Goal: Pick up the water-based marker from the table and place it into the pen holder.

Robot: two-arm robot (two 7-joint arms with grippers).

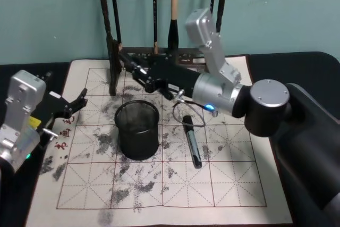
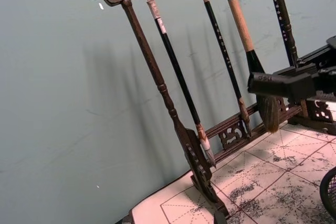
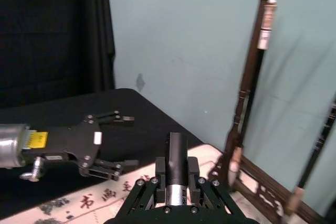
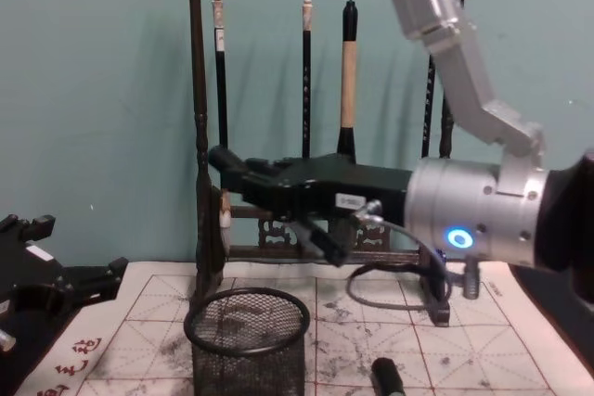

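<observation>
Count: two markers, one pen holder (image 1: 137, 144).
Right gripper (image 4: 249, 173) fingers pinch one marker (image 3: 176, 151) above the holder; second marker (image 1: 192, 147) lies right of the holder; left gripper (image 1: 81, 101) fingers spread.

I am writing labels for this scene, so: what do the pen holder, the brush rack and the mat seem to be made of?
The pen holder: black wire mesh, likely painted metal; its wall is see-through. The brush rack: dark wood, it seems, carved and slightly glossy. The mat: probably felt or paper, off-white and matte, with red grid lines and ink stains.
</observation>
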